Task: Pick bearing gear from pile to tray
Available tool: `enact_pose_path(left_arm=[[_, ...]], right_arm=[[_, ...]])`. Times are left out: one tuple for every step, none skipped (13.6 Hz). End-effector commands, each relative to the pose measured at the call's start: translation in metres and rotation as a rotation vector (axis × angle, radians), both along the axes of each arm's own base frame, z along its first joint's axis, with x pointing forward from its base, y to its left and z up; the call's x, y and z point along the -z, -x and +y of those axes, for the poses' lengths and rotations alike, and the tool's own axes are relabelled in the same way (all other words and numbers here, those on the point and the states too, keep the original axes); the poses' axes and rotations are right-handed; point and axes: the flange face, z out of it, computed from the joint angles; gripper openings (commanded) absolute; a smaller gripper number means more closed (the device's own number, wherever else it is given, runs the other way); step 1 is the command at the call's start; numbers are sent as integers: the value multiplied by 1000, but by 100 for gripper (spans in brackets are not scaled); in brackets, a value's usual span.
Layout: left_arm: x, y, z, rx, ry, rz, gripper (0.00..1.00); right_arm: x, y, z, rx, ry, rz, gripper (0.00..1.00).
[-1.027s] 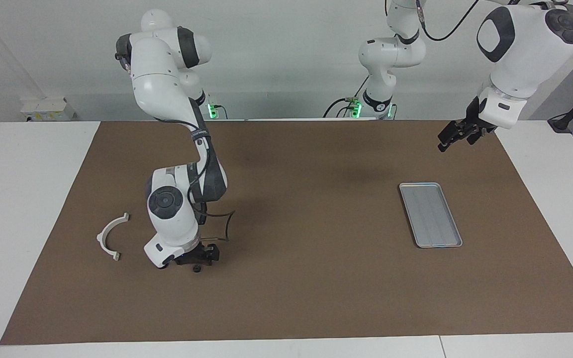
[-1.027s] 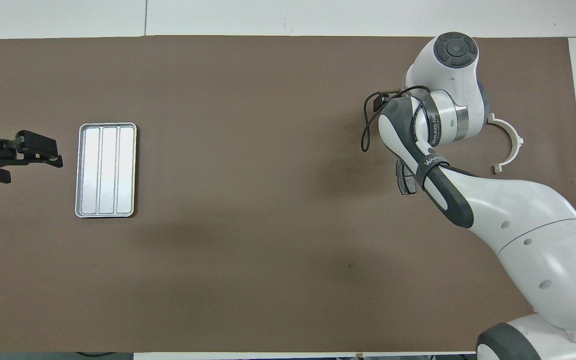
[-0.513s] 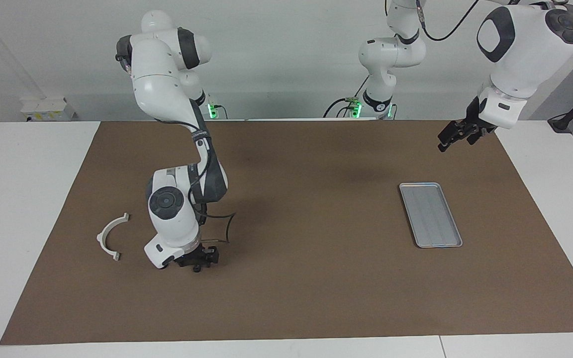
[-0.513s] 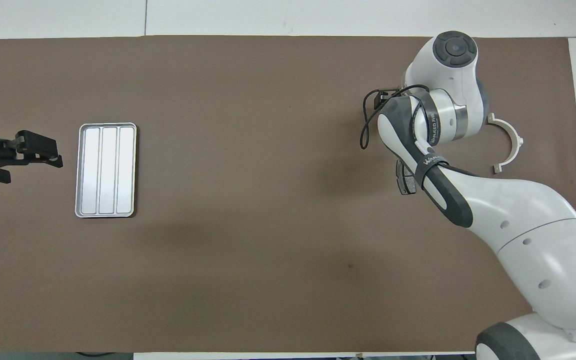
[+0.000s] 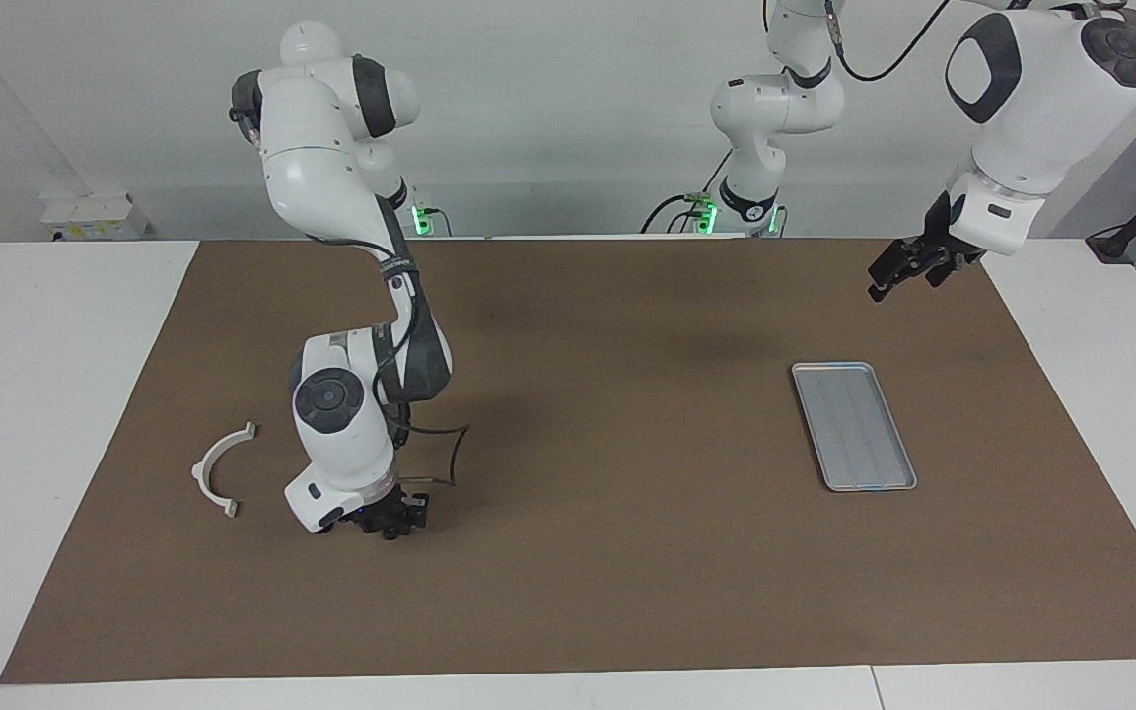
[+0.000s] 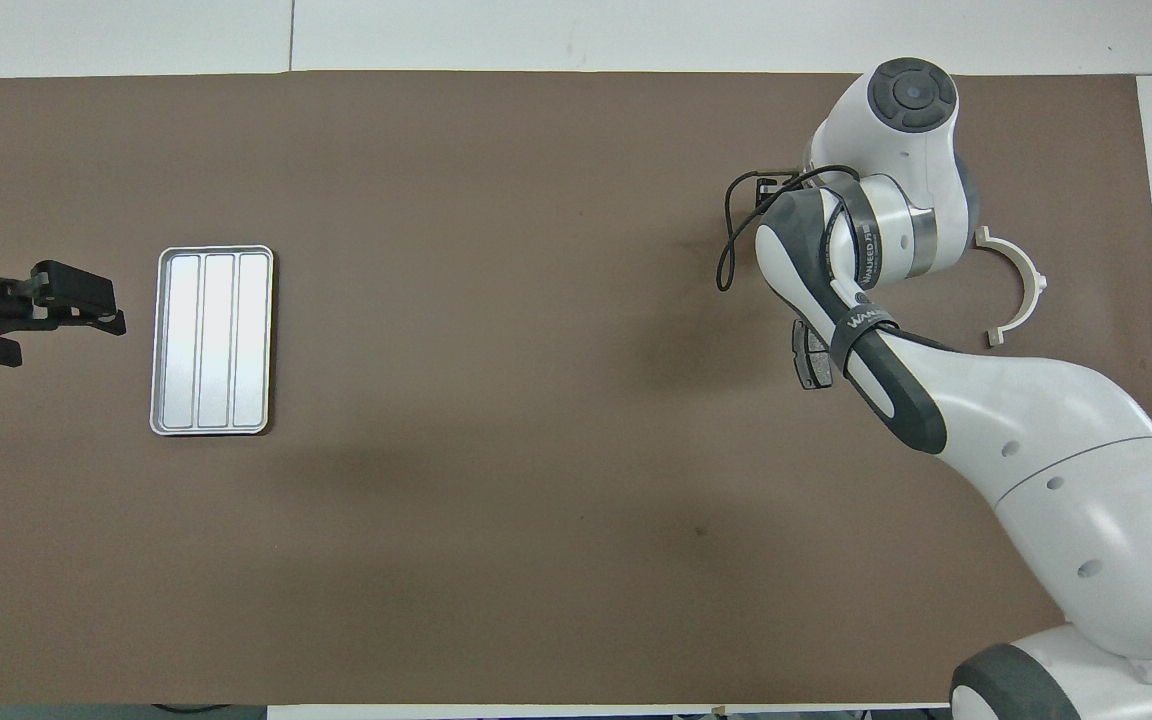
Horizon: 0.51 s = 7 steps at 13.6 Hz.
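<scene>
The right tool (image 5: 390,523) is down at the brown mat (image 5: 627,592) that covers the surface, toward the right arm's end, with its fingertips at the mat's level; in the overhead view the arm's own white wrist hides it. Whether its fingers are open, closed or gripping a small part cannot be told from either view. Just beside this tool, toward the right arm's end of the surface, lies the white half-ring plastic bracket (image 5: 221,468) (image 6: 1016,285), apart from the tool and flat on the mat. Under the right arm's forearm, nearer to the robots than the tool, the edge of a dark grey brake pad (image 6: 808,358) shows in both views. The left tool (image 5: 908,268) (image 6: 71,300) hangs in the air over the mat at the left arm's end, waiting, its fingers spread and holding nothing. Beside it, toward the middle of the surface, lies the small rectangular silver-grey metal tray (image 5: 805,380) (image 6: 161,340) with rounded corners and lengthwise grooves, flat on the mat, well apart from the right tool.
</scene>
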Motion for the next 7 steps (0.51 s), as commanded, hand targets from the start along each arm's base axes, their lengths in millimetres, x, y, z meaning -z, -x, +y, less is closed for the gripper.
enact_pose_path(left_arm=[[-4,4,0,6,8,4,100],[-4,4,1,5,7,4,100],[-4,4,0,6,7,4,100],[-4,4,0,6,7,4,100],[-4,4,0,6,8,4,100],[-4,4,0,6,7,4,100],[-4,4,0,6,7,4,100]], right_arm=[[11,-6,-1,22,2,-17,30],[11,-6,-1,22,1,-18,21],[10,-7,0,23,-3,-28,15],[11,-6,0,23,-4,-28,2],[11,-7,-1,24,-3,-28,0],[11,-6,0,22,-1,-25,0],[12,-5,-1,21,4,-14,0]])
